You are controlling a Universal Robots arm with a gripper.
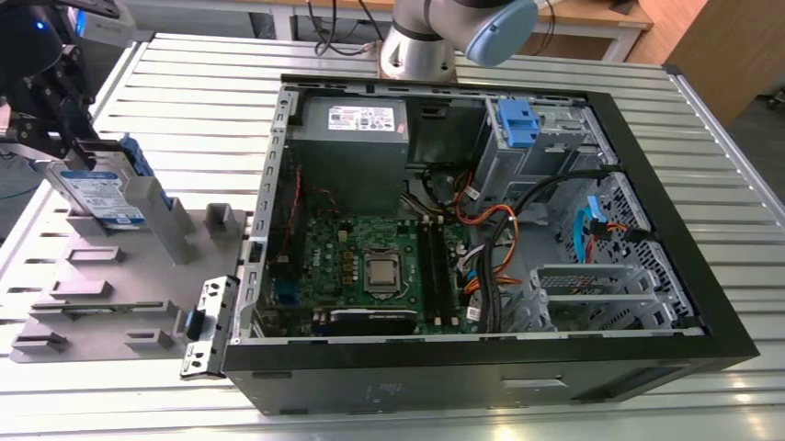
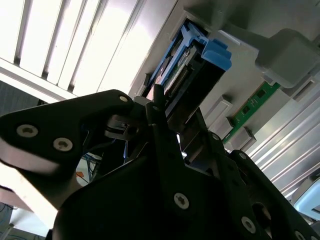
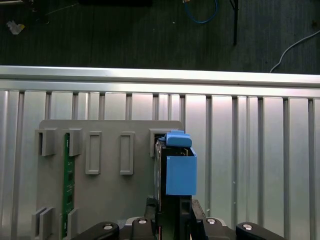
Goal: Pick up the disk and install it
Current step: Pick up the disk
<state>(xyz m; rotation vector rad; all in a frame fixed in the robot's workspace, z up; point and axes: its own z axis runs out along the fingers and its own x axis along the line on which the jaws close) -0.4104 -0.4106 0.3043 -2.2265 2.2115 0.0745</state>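
**Gripper astride disk at the holder**

Far left, the gripper (image 1: 76,152) straddles the upright disk (image 1: 108,193), which is seated in the grey holder (image 1: 184,234). The jaws pinch it. A centred hold and a straight pull would likely spare its blue bracket (image 3: 180,175). The open computer case (image 1: 701,276) lies to the right.

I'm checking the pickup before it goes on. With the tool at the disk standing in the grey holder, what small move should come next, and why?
Probably a short, straight lift of the disk out of its slot, without tilting. The tool sits at the disk's upper edge, the disk stands upright in the grey holder, and sideways motion could jam it against the posts.
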